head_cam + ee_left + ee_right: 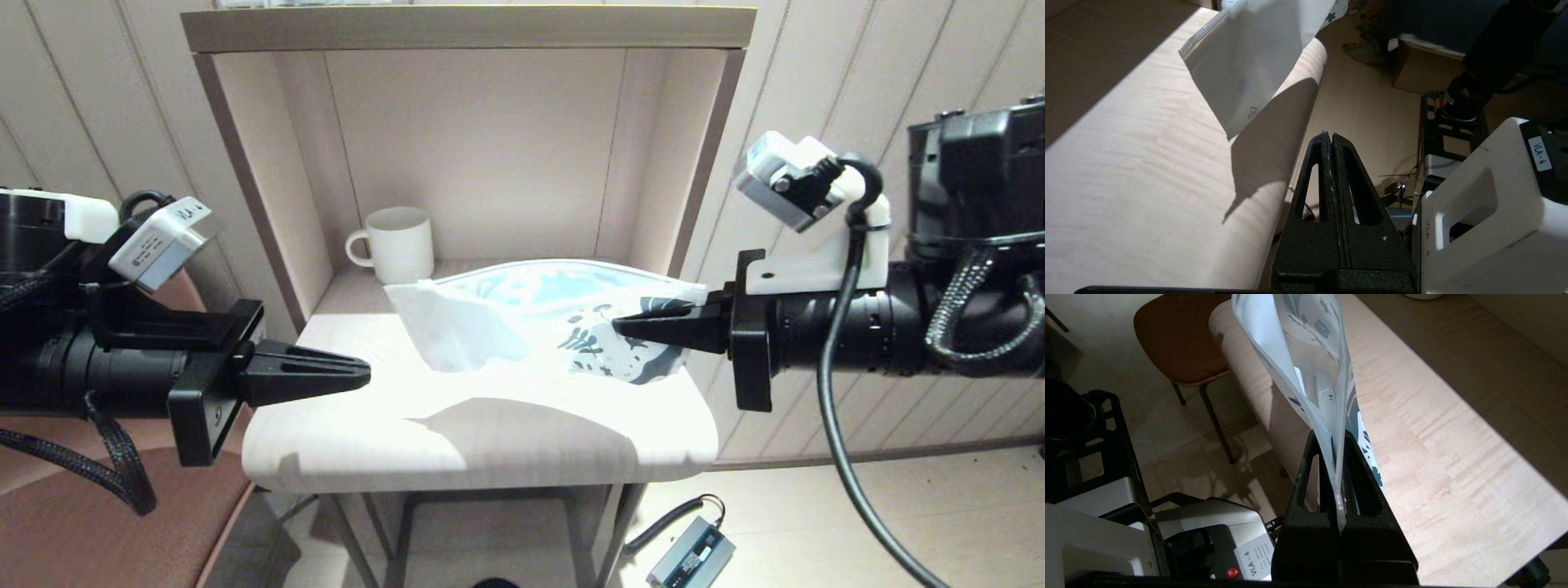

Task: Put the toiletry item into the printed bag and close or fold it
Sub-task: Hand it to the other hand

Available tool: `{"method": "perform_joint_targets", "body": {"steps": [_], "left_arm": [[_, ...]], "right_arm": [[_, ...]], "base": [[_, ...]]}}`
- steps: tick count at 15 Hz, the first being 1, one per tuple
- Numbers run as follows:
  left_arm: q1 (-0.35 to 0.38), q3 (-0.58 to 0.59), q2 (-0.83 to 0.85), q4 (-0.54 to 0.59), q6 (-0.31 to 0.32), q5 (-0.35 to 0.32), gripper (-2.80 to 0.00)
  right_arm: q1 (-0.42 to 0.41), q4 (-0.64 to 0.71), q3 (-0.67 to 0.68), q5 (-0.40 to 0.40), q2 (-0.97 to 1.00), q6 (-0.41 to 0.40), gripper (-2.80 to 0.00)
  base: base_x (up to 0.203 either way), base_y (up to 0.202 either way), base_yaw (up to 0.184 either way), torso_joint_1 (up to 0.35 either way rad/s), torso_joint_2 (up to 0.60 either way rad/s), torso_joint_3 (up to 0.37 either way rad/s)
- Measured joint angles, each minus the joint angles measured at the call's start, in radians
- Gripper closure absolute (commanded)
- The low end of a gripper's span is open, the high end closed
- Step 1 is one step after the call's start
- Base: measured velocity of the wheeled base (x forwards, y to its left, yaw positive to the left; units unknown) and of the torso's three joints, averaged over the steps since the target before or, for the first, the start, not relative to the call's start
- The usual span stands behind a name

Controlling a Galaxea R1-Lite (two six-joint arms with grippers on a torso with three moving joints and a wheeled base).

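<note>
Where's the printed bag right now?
In the head view the printed bag hangs over the table, right of centre, pinched by the right gripper, in front of the mug.

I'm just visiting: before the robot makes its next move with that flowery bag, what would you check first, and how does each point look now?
1. Right gripper fingers clamped on the printed bag: ok.
2. Bag lifted off the table: ok.
3. Small white item inside the bag: seems ok.
4. Bag's zip edge sealed: cannot tell.
5. Left gripper shut, holding nothing, apart from the bag: ok.
6. Mug clear of the bag: ok.
</note>
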Motion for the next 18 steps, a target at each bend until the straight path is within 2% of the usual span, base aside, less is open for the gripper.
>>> {"method": "perform_joint_targets", "body": {"steps": [2,3,8,10,14,18], "left_arm": [[0.003,-0.033,0.022,-0.007,-0.023,-0.009,0.00],[0.004,-0.055,0.031,-0.011,-0.046,-0.010,-2.80],[0.044,-0.102,0.105,-0.068,-0.073,-0.029,-2.80],[0.047,-0.106,0.130,-0.076,-0.064,-0.051,-2.80],[0.048,-0.093,0.166,-0.160,-0.060,-0.054,-2.80],[0.046,-0.098,0.184,-0.162,-0.061,-0.071,-2.80]], "right_arm": [[0.000,0.030,-0.017,0.000,-0.005,0.012,0.00],[0.000,0.035,-0.024,0.000,-0.006,0.015,0.00],[0.003,0.069,-0.052,0.005,-0.009,0.033,0.00],[0.015,0.071,-0.059,0.006,-0.008,0.034,0.00],[0.030,0.072,-0.060,0.011,-0.009,0.034,0.00],[0.060,0.074,-0.057,0.024,-0.001,0.035,0.00]], "base": [[0.000,0.000,0.000,0.000,0.00,0.000],[0.000,0.000,0.000,0.000,0.00,0.000],[0.000,0.000,0.000,0.000,0.00,0.000],[0.000,0.000,0.000,0.000,0.00,0.000],[0.000,0.000,0.000,0.000,0.00,0.000],[0.000,0.000,0.000,0.000,0.00,0.000]]}}
